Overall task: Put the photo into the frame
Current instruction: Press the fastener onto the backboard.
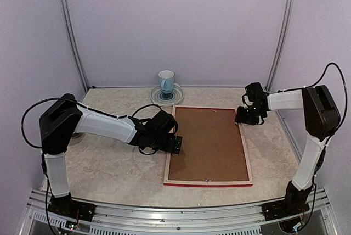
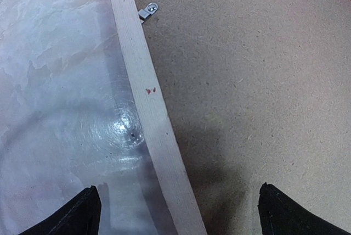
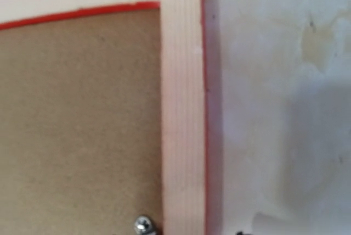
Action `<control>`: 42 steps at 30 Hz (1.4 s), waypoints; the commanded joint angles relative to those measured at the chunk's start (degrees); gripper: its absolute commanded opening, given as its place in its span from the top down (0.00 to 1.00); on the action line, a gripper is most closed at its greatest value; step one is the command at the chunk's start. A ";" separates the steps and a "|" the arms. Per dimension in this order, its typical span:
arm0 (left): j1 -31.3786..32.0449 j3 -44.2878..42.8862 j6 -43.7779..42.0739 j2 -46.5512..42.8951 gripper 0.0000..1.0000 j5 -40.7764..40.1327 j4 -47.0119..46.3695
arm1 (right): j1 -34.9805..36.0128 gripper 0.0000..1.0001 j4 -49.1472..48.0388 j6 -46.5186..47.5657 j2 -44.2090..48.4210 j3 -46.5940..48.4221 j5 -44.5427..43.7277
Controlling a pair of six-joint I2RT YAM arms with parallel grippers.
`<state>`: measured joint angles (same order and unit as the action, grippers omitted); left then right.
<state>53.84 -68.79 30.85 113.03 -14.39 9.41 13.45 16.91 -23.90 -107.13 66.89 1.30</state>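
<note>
The red-edged, pale-wood rectangular picture frame [image 1: 208, 183] is lying reverse-up, holding a brown fibreboard backing [image 1: 208, 144]. The left gripper [image 1: 174, 146] is straddling its left rail, fingers spread. The right gripper [image 1: 245, 118] is hovering at its far-right corner; I cannot tell its grip. A white-and-blue mug [image 1: 166, 82] is standing beyond its far edge.

The marbled table [image 1: 109, 163] carries the frame [image 3: 182, 114] — pale reverse up — and a saucer [image 1: 176, 99] at the back.

A white mug [image 1: 166, 82] with blue markings stands upright on a blue-ringed saucer [image 1: 155, 97] at the middle of the pale, marbled surface's [image 1: 109, 163] far edge. A plain brown backing board [image 1: 207, 141] lies flat right of centre, reaching towards the near edge.
</note>
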 commanded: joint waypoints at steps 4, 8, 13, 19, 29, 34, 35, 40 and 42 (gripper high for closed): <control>0.47 0.42 0.35 1.01 0.01 0.11 -0.93 | -0.62 0.53 1.18 -0.42 2.29 0.00 0.02; 0.47 0.49 0.36 1.05 0.01 0.14 -0.93 | -0.58 0.53 1.48 -0.31 0.74 0.02 0.02; 0.47 0.60 0.35 1.05 0.01 0.15 -0.97 | -0.62 0.54 1.14 -0.27 -1.06 -0.48 0.08; 0.47 0.61 0.44 0.97 0.01 0.06 -0.96 | -0.62 0.54 0.77 -0.12 -2.82 -1.04 -0.09; 0.55 0.43 0.48 1.09 0.01 0.21 -0.89 | -0.62 0.59 -0.16 -0.07 -2.34 -1.58 -1.84; 0.58 0.48 0.52 1.05 0.01 0.13 -0.88 | -0.62 0.64 -0.14 -0.09 -2.60 -1.49 -2.09; 0.60 0.50 0.53 1.12 0.01 0.07 -0.88 | -0.62 0.65 -0.24 -0.15 -2.63 -1.68 -2.26; 0.58 0.76 0.53 1.04 0.01 0.07 -0.88 | -0.62 0.71 -0.51 -0.10 -2.73 -1.98 -2.36; 0.62 0.77 0.53 0.97 0.01 0.07 -0.90 | -0.62 0.72 -0.54 -0.10 -2.83 -1.96 -2.33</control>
<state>54.08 -68.77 31.07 113.34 -14.33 9.39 13.39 15.79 -23.86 -109.08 66.26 1.69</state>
